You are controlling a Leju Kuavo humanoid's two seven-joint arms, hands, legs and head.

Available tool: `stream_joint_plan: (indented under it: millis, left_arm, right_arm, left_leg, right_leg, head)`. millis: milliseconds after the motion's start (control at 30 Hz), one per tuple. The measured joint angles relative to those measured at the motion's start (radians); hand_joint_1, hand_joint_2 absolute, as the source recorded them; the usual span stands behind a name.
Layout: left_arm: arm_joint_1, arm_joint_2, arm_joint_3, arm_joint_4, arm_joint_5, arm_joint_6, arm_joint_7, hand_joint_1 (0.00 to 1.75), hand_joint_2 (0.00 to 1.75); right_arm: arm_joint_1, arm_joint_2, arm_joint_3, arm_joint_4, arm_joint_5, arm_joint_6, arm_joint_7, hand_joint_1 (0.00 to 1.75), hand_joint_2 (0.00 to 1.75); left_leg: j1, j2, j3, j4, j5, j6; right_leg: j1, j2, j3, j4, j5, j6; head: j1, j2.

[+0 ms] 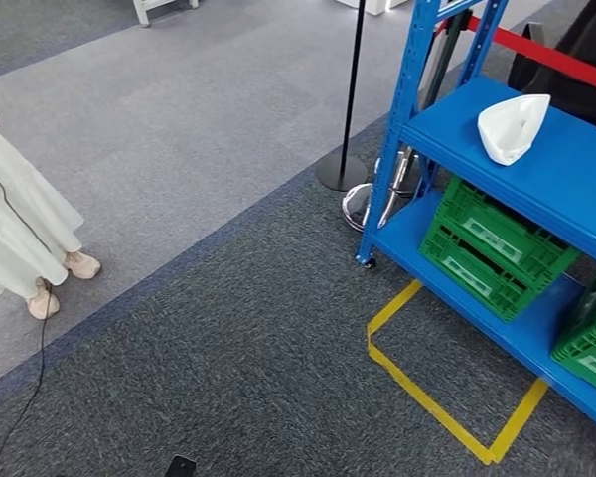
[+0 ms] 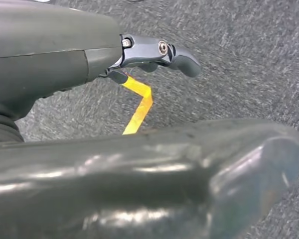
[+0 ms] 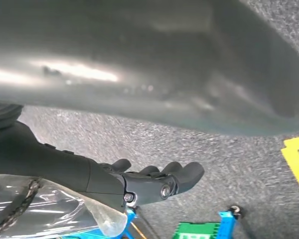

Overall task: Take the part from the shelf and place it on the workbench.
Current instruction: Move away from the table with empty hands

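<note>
part (image 1: 513, 127), white, untouched on the blue shelf (image 1: 572, 174)'s upper deck; left hand (image 2: 155, 52) and right hand (image 3: 159, 181) hang over carpet, fingers loosely apart, holding nothing; pickup and worktop placement all remain.

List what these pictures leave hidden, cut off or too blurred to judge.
- Shelf: cut off by the head view's top and right edges; its full extent is unknown.
- Right-hand crate: cropped by the head view's right edge.
- Person: cut off by the left edge.
- Left hand: its thick blurred thumb fills the foreground, hiding part of the carpet.
- Right hand: the blurred thumb covers half the wrist view.
- White part: its far side is unseen.
</note>
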Motion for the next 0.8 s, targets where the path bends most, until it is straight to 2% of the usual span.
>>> stream_joint_plan:
  millis: [33,67,100,167,200,233,333,367,433,500,533,567,600,633,700,767,800]
  left_arm:
    - [0.000,0.000,0.000,0.000,-0.001,0.000,0.000,0.00,0.00]
    - [-0.001,0.000,0.000,0.000,-0.003,0.000,0.000,0.00,0.00]
    - [-0.001,0.000,0.000,0.000,-0.006,0.000,0.000,0.00,0.00]
    - [-0.002,0.000,0.000,0.000,-0.009,-0.004,0.000,0.00,0.00]
    - [-0.002,0.000,0.000,0.000,-0.006,-0.008,0.002,0.00,0.00]
    - [-0.002,0.000,0.000,0.000,-0.001,-0.016,0.005,0.00,0.00]
    - [0.000,0.000,-0.002,-0.002,0.014,-0.041,0.031,0.00,0.00]
    - [0.001,0.000,-0.003,-0.003,0.014,-0.047,0.039,0.00,0.00]
    - [0.004,0.001,-0.004,-0.004,0.011,-0.054,0.051,0.00,0.00]
    - [0.008,0.002,-0.006,-0.004,0.002,-0.053,0.055,0.00,0.00]
    - [0.010,0.002,-0.007,-0.004,-0.004,-0.050,0.055,0.00,0.00]
    - [0.011,0.002,-0.008,-0.004,-0.009,-0.045,0.055,0.00,0.00]
    - [0.011,0.002,-0.009,-0.004,-0.013,-0.041,0.054,0.00,0.00]
    - [0.010,0.002,-0.011,-0.004,-0.018,-0.037,0.053,0.00,0.00]
    - [0.009,0.002,-0.014,-0.003,-0.027,-0.034,0.051,0.00,0.00]
    - [0.008,0.002,-0.015,-0.002,-0.035,-0.032,0.049,0.00,0.00]
    - [0.007,0.002,-0.015,-0.002,-0.036,-0.030,0.049,0.00,0.00]
  right_arm:
    - [0.002,0.000,0.000,0.000,0.003,0.000,0.003,0.00,0.00]
    - [0.004,0.000,-0.001,-0.001,0.006,0.000,0.008,0.00,0.00]
    - [0.006,0.000,-0.002,-0.002,0.010,0.001,0.012,0.00,0.00]
    - [0.006,0.000,-0.004,-0.008,0.016,0.003,0.019,0.00,0.00]
    - [0.005,0.001,-0.004,-0.012,0.019,0.005,0.021,0.00,0.00]
    - [0.004,0.001,-0.005,-0.016,0.023,0.008,0.022,0.00,0.00]
    - [0.008,0.002,-0.008,-0.025,0.039,0.018,0.026,0.00,0.00]
    - [0.009,0.003,-0.010,-0.028,0.043,0.021,0.028,0.00,0.00]
    - [0.009,0.005,-0.013,-0.033,0.051,0.023,0.032,0.00,0.00]
    - [0.009,0.006,-0.016,-0.038,0.058,0.027,0.035,0.00,0.00]
    - [0.009,0.006,-0.019,-0.041,0.060,0.030,0.037,0.00,0.00]
    - [0.011,0.006,-0.022,-0.044,0.062,0.032,0.038,0.00,0.00]
    - [0.012,0.006,-0.025,-0.047,0.064,0.034,0.039,0.00,0.00]
    - [0.013,0.007,-0.027,-0.050,0.066,0.035,0.039,0.00,0.00]
    - [0.013,0.012,-0.029,-0.056,0.069,0.035,0.039,0.00,0.00]
    - [0.011,0.017,-0.034,-0.060,0.071,0.035,0.040,0.00,0.00]
    - [0.012,0.019,-0.038,-0.061,0.072,0.035,0.040,0.00,0.00]
  left_leg:
    - [0.000,0.010,0.000,0.000,0.000,0.000]
    - [0.000,0.020,-0.001,0.001,-0.001,-0.001]
    - [0.001,0.028,-0.001,0.003,-0.002,-0.003]
    - [0.000,0.042,0.000,0.011,-0.008,-0.013]
    - [-0.001,0.046,0.000,0.016,-0.012,-0.019]
    - [-0.003,0.050,0.001,0.019,-0.015,-0.025]
    - [-0.002,0.056,0.005,0.022,-0.018,-0.039]
    - [-0.001,0.050,0.002,0.033,-0.030,-0.044]
    - [0.002,0.028,-0.026,0.108,-0.084,-0.053]
    - [0.002,0.010,-0.076,0.235,-0.151,-0.056]
    - [0.002,0.007,-0.095,0.281,-0.164,-0.055]
    - [0.002,0.004,-0.101,0.296,-0.158,-0.052]
    - [0.001,0.001,-0.092,0.274,-0.132,-0.047]
    - [0.000,-0.006,-0.071,0.222,-0.093,-0.040]
    - [-0.002,-0.045,-0.025,0.102,-0.029,-0.022]
    - [-0.004,-0.069,-0.004,0.043,-0.018,-0.011]
    - [-0.005,-0.066,-0.003,0.035,-0.021,-0.010]
  right_leg:
    - [-0.001,-0.003,-0.014,0.033,-0.005,0.003]
    - [-0.002,-0.005,-0.009,0.027,0.008,0.006]
    - [-0.004,-0.010,0.017,-0.019,0.038,0.008]
    - [-0.005,-0.035,0.094,-0.163,0.092,0.009]
    - [-0.004,-0.043,0.121,-0.214,0.105,0.005]
    - [-0.002,-0.048,0.133,-0.239,0.106,-0.001]
    - [0.001,-0.036,0.131,-0.240,0.107,-0.024]
    - [0.000,-0.031,0.133,-0.241,0.110,-0.030]
    - [-0.003,-0.020,0.135,-0.242,0.116,-0.039]
    - [-0.001,-0.007,0.131,-0.241,0.119,-0.044]
    - [0.001,0.001,0.130,-0.241,0.120,-0.045]
    - [0.002,0.009,0.130,-0.241,0.120,-0.046]
    - [0.004,0.019,0.131,-0.240,0.120,-0.046]
    - [0.005,0.028,0.133,-0.240,0.120,-0.046]
    - [0.007,0.047,0.132,-0.239,0.120,-0.044]
    - [0.005,0.062,0.122,-0.236,0.123,-0.036]
    - [0.005,0.068,0.117,-0.236,0.125,-0.030]
  head:
    - [0.000,0.000]
    - [0.000,0.000]
    - [0.000,0.000]
    - [0.001,0.000]
    - [-0.001,0.000]
    - [-0.002,0.000]
    - [-0.006,0.000]
    - [-0.006,0.000]
    - [-0.009,0.000]
    - [-0.012,0.000]
    - [-0.013,0.000]
    - [-0.013,0.000]
    - [-0.013,0.000]
    - [-0.013,0.000]
    - [-0.012,0.000]
    - [-0.014,0.000]
    - [-0.015,0.000]
